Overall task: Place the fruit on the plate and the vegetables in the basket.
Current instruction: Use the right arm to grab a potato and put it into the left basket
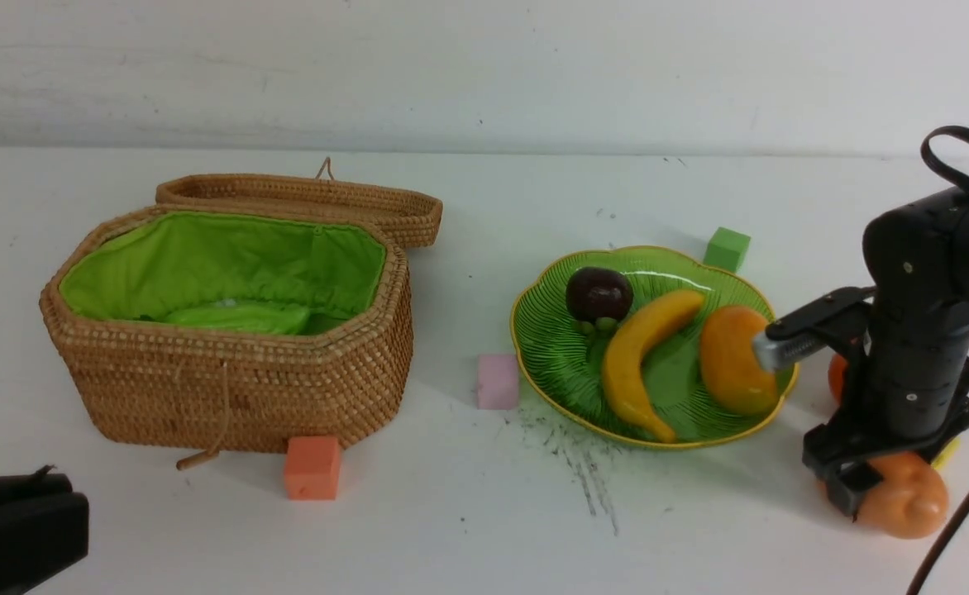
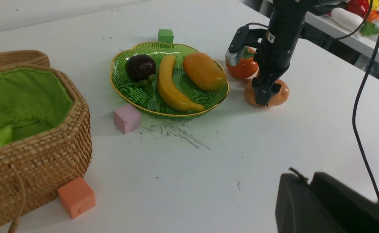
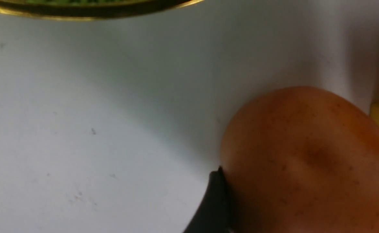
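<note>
The basket (image 1: 228, 388) sits on the left of the white desk (image 1: 451, 529). It is tightly coiled tan wicker, long and eight-sided, with its woven lid (image 1: 303, 194) thrown back behind it and a crumpled bright green fabric lining (image 1: 220, 264) showing. An orange foam cube (image 1: 312, 467) rests against its front base.

To the right, the plate (image 1: 559, 355) is glossy green and finely ribbed, with a wavy, leaf-like edge and a thin yellow rim. On it lie the round dark mangosteen (image 1: 599, 293), the curved smooth banana (image 1: 637, 351) and the plump mango (image 1: 732, 359), side by side. A pink cube (image 1: 498, 382) stands just beside the plate's left rim and a green cube (image 1: 727, 248) just behind its far rim.

Right of the plate, the lumpy, speckled tan-orange potato (image 1: 906, 496) rests on the desk, near the rim but apart from it. The shiny persimmon (image 2: 241, 66) sits just behind it, close to the plate's edge.

The right end effector (image 1: 894, 471) stands over the potato with its jaws spread wide, and one black finger (image 3: 213, 200) lies against the potato's flank. The left end effector (image 1: 59, 496) waits raised at the near left corner, its fingers pressed together on nothing.

Between the basket and the plate, and along the whole near edge, the desk lies open apart from the pink cube and some dark scuff marks (image 1: 575, 454).
</note>
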You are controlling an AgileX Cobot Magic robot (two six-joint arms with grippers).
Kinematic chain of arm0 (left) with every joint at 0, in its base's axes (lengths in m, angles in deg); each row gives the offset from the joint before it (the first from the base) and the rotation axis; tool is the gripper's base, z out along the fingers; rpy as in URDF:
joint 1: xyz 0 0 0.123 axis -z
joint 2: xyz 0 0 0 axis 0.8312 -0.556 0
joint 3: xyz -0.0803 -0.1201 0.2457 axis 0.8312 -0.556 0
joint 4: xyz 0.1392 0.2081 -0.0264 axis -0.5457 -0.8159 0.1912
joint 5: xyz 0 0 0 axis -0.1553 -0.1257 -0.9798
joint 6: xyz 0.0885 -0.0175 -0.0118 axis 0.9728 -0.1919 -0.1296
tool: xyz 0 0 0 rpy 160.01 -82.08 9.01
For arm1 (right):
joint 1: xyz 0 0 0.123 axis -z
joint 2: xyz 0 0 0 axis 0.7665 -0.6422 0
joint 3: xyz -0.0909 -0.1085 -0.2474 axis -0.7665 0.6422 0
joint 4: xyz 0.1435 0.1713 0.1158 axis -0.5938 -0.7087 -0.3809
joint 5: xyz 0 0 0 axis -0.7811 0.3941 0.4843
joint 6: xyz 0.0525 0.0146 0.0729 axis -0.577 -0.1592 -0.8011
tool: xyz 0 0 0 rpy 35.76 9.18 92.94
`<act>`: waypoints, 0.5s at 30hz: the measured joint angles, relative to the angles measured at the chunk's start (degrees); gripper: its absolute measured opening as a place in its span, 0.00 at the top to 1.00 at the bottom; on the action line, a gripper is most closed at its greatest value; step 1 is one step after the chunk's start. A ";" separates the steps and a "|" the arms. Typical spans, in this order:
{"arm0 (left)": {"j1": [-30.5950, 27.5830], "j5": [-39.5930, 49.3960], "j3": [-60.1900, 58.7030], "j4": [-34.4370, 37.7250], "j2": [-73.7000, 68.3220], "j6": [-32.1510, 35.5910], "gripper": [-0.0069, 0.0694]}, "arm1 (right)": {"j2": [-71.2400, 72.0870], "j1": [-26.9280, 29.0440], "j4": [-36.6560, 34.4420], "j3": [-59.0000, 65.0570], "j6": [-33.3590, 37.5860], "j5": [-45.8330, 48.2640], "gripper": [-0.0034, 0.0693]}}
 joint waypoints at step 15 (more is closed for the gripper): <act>0.00 -0.02 0.00 0.00 0.00 0.00 0.83 | 0.03 -0.06 -7.19 -1.53 0.22 8.23 0.09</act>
